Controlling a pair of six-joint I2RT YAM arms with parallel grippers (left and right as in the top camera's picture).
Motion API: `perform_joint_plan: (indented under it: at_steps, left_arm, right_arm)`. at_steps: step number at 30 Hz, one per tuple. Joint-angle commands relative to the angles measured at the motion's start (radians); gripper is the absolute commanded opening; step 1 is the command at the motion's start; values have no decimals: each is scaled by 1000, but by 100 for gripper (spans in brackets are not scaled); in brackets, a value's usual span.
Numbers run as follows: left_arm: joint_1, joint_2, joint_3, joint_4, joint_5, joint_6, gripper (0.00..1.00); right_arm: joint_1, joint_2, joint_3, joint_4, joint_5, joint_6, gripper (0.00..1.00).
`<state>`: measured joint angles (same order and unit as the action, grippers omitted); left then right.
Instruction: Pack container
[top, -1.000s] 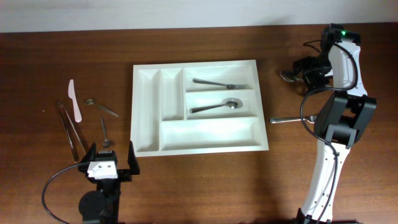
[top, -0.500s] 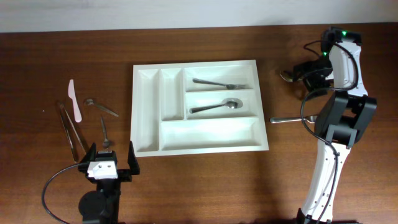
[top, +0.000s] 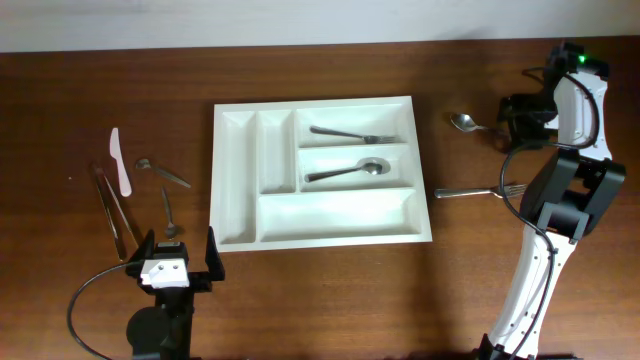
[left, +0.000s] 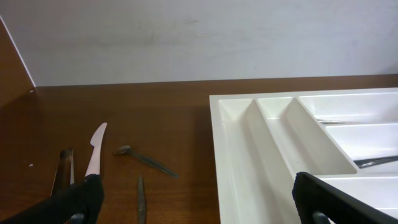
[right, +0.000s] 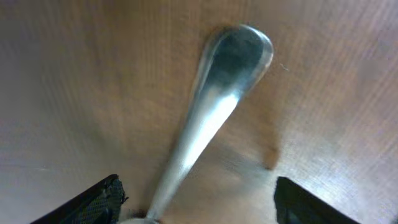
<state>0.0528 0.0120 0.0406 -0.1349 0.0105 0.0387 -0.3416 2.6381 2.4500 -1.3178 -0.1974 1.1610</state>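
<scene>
The container (top: 315, 104) is a white compartment tray in the middle of the table. A fork (top: 352, 134) lies in its upper long slot and a spoon (top: 347, 171) in the slot below. To its right, a metal spoon (top: 463, 122) lies on the wood. My right gripper (top: 514, 118) is open at the spoon's handle end. In the right wrist view this spoon (right: 219, 106) runs down between the spread fingers (right: 93, 200) of the right gripper (right: 199, 208), untouched by either. My left gripper (top: 178, 260) stands open near the front left, by the container's corner (left: 231, 162).
A second fork (top: 470, 191) lies on the table right of the container. At the left lie a white plastic knife (top: 120, 160), metal tongs (top: 114, 208), a small spoon (top: 162, 173) and another small utensil (top: 168, 212). A pale wall runs along the far edge.
My right gripper has slid to the right, away from the container, uncovering more of the spoon on the table. The left arm and the cutlery have not moved.
</scene>
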Motion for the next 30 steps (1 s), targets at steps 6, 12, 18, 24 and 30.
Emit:
perform_joint_plan:
  at_steps: [6,12,18,24,30]
  left_arm:
    - [5,-6,-6,0,0,15,99]
    - [5,-6,-6,0,0,16,99]
    - [5,-6,-6,0,0,15,99]
    - [5,-6,-6,0,0,15,99]
    - [5,-6,-6,0,0,16,99]
  right_arm:
    - [22,26,-6,57,-1,-4,91]
    - [34,68,-6,31,-10,-24,90]
    - [43,113,-6,6,-48,-31,90]
    - [50,117,-6,-44,-44,-77,90]
    - [55,117,-6,-168,-33,-137,90]
